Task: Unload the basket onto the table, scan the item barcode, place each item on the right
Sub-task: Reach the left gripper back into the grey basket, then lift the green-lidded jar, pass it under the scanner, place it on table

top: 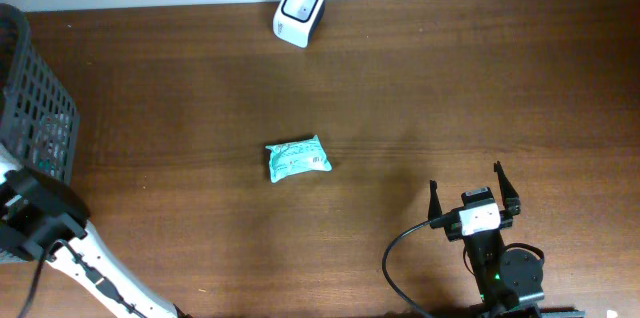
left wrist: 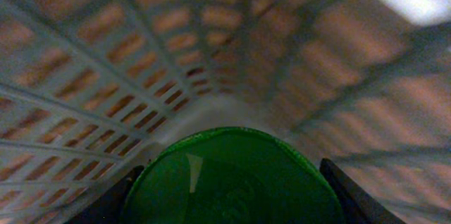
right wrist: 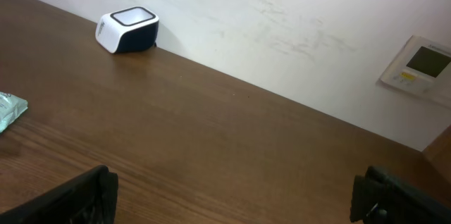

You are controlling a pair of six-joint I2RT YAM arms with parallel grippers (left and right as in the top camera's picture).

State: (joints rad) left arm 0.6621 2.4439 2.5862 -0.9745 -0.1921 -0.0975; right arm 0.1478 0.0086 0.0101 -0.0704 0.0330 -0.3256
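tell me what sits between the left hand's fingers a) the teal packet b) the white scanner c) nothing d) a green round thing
D: in the left wrist view a green round thing spans the left hand from one side to the other, inside the basket.

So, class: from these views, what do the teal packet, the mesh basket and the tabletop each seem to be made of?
Teal packet: probably thin plastic film with a slight gloss, judging by its crinkles and pinched ends.
Basket: looks like moulded plastic with a matt finish, given its regular grid of holes.
Table: wood or wood-look laminate, with brown grain streaks and a soft sheen.
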